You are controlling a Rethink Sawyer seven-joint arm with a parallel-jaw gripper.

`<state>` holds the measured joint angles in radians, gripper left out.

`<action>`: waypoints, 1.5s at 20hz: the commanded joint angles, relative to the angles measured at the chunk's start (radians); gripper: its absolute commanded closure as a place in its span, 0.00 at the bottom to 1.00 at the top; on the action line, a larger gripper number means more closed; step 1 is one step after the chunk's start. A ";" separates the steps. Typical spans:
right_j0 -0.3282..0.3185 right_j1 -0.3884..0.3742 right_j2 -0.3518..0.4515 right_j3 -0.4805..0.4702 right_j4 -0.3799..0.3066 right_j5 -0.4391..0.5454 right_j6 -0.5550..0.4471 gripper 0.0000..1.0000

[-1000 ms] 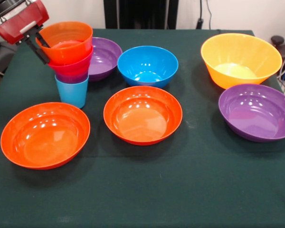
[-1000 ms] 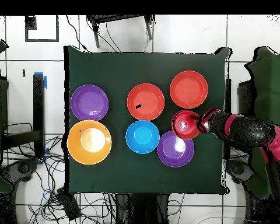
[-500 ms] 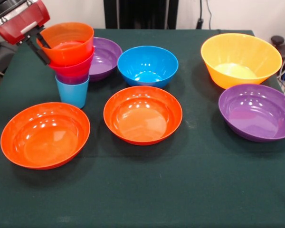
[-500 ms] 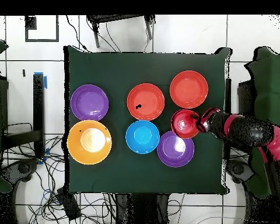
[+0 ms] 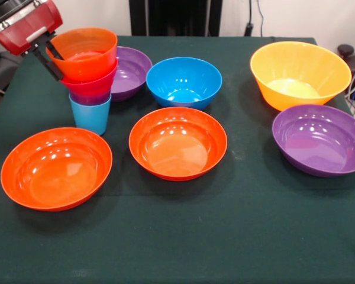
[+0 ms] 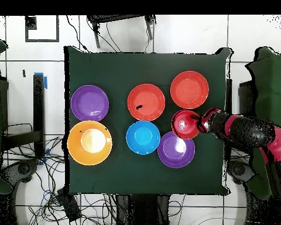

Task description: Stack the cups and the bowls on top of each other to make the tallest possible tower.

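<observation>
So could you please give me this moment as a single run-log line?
gripper: at rim of small orange bowl, grip unclear | tower: three pieces on light blue cup | table: six bowls loose

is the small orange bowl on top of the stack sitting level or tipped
Tipped. In the front view the orange bowl leans, its rim lower on the side where the hand grips it, above the blue cup.

Green bench (image 6: 148,70) carries six bowls apart from tower (image 6: 185,124) — tower seen from above as red-orange round, gripper (image 6: 200,121) at its rim. Purple bowl (image 6: 89,103) and yellow-orange bowl (image 6: 89,142) sit well apart from arm; blue bowl (image 6: 143,137) sits between yellow-orange one and another purple bowl (image 6: 176,149).
</observation>
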<state>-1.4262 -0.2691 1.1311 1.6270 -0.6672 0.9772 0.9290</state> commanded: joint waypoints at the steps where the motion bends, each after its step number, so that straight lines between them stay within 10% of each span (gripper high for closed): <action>1: 0.048 0.013 -0.024 0.018 -0.011 -0.019 -0.174 1.00; 30: 0.047 -0.037 -0.025 0.042 -0.012 -0.023 -0.140 1.00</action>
<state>-1.4261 -0.2937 1.1311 1.6291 -0.6674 0.9772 0.9290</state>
